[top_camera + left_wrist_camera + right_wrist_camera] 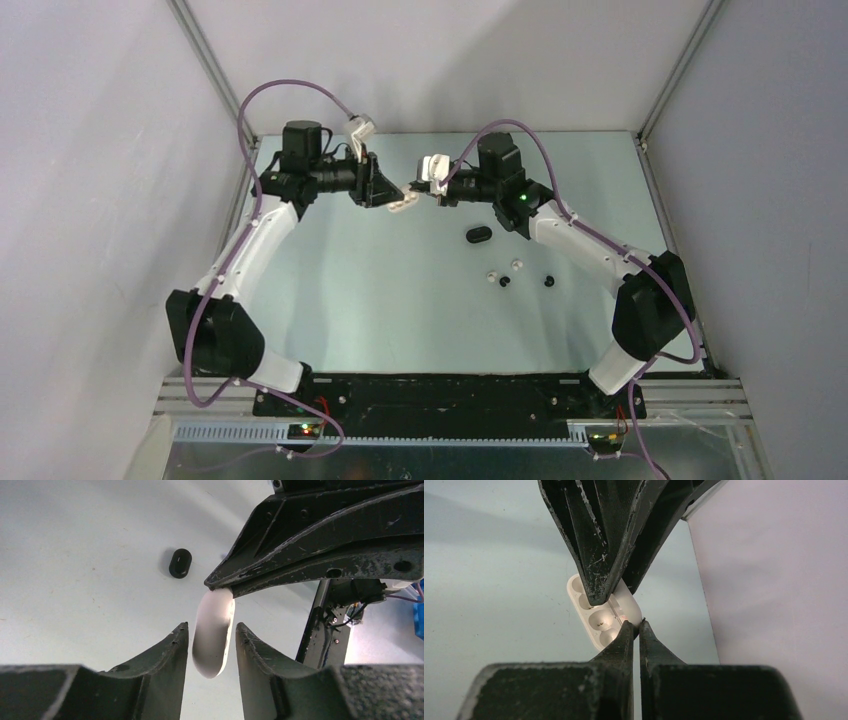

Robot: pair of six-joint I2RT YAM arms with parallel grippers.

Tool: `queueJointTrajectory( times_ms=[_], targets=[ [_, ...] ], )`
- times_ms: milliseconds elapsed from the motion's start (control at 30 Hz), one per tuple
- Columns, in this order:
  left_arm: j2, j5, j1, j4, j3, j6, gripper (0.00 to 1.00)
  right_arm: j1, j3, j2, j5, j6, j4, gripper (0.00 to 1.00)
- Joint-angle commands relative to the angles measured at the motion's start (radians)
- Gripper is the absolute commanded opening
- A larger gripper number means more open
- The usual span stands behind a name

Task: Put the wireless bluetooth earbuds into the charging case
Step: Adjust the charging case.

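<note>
The left hand, half closed, is closing around the opened white charging case aloft, with the shut tips of the right hand holding it by one end. Below the right hand, a black case and four loose earbuds lie on the worktop.

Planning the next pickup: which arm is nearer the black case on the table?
Right. The right arm hangs just beyond the black case; the left arm sits farther left, its pincer at the white case.

No readable text, label or number anywhere (white case and black case included).
</note>
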Motion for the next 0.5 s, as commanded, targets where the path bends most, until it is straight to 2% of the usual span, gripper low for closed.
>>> queueJointTrajectory(
  times_ms=[0, 200, 467],
  targets=[
    [0.011, -0.002, 0.002, -0.005, 0.008, 0.034, 0.44, 0.004, 0.004, -0.044, 0.002, 0.005, 0.049, 0.0],
    [0.021, 0.002, 0.002, -0.007, 0.014, 0.042, 0.41, 0.006, 0.004, -0.041, 0.0, 0.008, 0.051, 0.0],
    [0.02, 0.028, 0.002, -0.006, 0.024, 0.047, 0.2, 0.011, 0.004, -0.038, -0.001, -0.009, 0.032, 0.0]
  ],
)
